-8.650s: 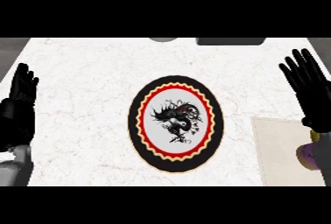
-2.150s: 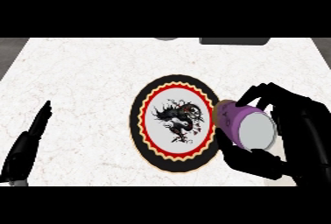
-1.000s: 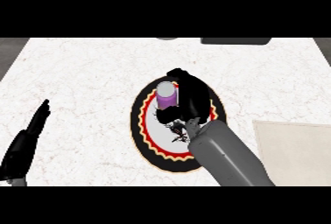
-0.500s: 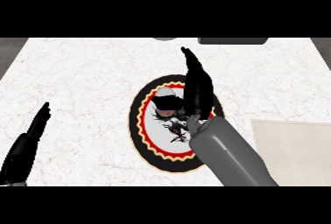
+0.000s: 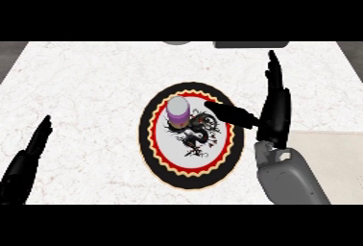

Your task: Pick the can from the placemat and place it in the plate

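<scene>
Can [image 5: 178, 112], purple with a pale grey top, is standing upright on the plate [image 5: 157, 158], in the upper left part of it, and nothing is gripping it; the right hand [image 5: 275, 108] is sitting just to the right of the plate with its fingers stretched straight toward the far edge of the counter and its thumb [image 5: 230, 113] sticking out to the left over the plate's rim, the thumb tip lying near the can but apart from it; so this hand is spread wide and holding nothing; its grey forearm [image 5: 287, 178] is coming up from the lower edge at the right, just clear of the plate's right side. The plate is showing a black outer band, a red and yellow scalloped ring, and a white centre with a dark dragon-like figure; it is resting on the white marbled counter [image 5: 92, 86]. A beige placemat [image 5: 333, 153] is lying to the right, partly behind the right forearm, with nothing on the part that shows. The left hand [image 5: 28, 158] is resting at the lower left, well apart from the plate, fingers straight and pointing up, holding nothing. Two grey shapes are peeking in at the counter's far edge, too cropped to identify.
</scene>
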`<state>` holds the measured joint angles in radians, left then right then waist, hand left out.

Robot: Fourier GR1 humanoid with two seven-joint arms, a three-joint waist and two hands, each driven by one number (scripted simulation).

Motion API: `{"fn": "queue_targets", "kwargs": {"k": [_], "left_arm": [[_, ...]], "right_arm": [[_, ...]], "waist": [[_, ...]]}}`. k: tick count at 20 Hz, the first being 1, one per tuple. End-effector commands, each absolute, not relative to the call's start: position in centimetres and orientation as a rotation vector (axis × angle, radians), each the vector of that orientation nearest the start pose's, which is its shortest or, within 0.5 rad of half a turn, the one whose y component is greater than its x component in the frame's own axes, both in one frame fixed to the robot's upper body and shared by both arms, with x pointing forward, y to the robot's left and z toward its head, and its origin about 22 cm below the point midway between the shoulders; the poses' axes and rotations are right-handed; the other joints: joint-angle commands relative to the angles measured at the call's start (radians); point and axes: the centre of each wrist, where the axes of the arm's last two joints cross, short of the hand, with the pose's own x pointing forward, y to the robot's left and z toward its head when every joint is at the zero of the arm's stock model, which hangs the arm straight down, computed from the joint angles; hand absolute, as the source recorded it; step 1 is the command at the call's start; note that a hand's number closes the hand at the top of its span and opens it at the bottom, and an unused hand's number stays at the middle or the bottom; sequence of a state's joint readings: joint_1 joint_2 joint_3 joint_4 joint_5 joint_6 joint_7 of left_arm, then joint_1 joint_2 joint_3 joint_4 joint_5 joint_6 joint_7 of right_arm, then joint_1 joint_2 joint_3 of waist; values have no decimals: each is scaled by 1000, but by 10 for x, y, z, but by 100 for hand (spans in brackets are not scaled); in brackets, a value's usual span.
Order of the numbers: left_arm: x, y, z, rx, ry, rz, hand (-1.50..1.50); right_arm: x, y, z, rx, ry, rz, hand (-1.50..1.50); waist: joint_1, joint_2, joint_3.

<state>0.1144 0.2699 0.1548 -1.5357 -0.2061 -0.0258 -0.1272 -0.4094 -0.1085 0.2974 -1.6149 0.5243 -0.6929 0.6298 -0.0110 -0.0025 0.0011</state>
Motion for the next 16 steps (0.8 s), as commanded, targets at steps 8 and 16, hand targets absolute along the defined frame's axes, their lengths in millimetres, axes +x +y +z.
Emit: {"fn": "queue_targets", "kwargs": {"k": [8, 16], "left_arm": [[202, 337, -16, 494, -1509, -278, 0], [210, 334, -14, 470, -1509, -276, 0]], "right_arm": [[226, -276, 77, -569, -1770, -124, -150], [219, -344, 81, -557, -1751, -118, -150]], "waist": [[-1, 1, 0], [9, 2, -1]]}}
